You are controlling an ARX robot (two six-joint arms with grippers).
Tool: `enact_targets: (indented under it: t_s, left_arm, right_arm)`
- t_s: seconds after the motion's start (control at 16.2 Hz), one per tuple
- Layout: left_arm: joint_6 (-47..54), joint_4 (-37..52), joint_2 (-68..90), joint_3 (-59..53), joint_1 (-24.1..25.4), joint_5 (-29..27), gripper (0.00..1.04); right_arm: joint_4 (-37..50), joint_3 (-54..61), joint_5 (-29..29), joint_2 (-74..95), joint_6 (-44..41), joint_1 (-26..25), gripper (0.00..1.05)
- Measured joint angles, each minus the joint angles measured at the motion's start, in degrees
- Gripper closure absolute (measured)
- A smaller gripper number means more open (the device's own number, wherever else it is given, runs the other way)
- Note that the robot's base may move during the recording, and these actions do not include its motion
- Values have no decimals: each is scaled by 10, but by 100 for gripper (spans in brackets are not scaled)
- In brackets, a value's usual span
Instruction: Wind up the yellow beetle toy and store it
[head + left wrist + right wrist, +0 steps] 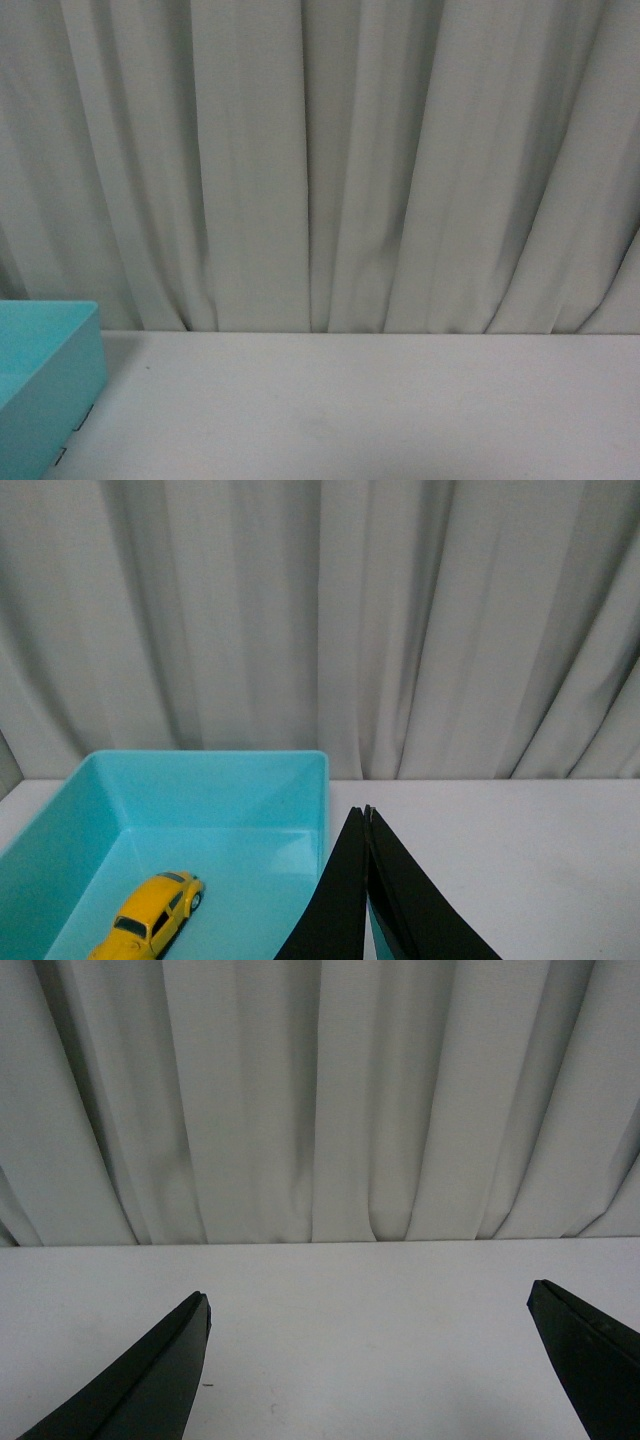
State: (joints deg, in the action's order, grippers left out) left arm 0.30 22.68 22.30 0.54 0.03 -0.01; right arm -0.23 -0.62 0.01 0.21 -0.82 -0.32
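The yellow beetle toy (pixel 150 918) lies on the floor of a turquoise bin (pixel 300 770) in the left wrist view, pointing diagonally, resting on its wheels. My left gripper (pixel 366 812) hovers beside the bin's right wall, its black fingers pressed together with nothing between them, apart from the toy. In the right wrist view my right gripper (pixel 368 1300) is open wide over bare white table, its two black fingers (pixel 165 1370) far apart and holding nothing. Neither arm shows in the front view.
A corner of the turquoise bin (pixel 40 385) sits at the table's left in the front view. The white table (pixel 380 400) runs back to a grey pleated curtain (pixel 320 160) that closes off the far side.
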Motion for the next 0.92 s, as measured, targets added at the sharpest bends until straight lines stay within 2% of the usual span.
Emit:
enact_targets:
  t_s: [0.18,0.55,0.74,0.92]
  left_arm:
    - [0,-69,-66,0,0,0,103]
    - [0,-128,-125,0,0,0,103]
    - [0,-233,-211,0,0,0,103]
    - [0,-231,-219,0,0,-1,103]
  right_arm:
    - [0,0,0,0,0,0,7]
    - [0,0,0,0,0,0,7]
    - [0,0,0,0,0,0,7]
    - [0,0,0,0,0,0,7]
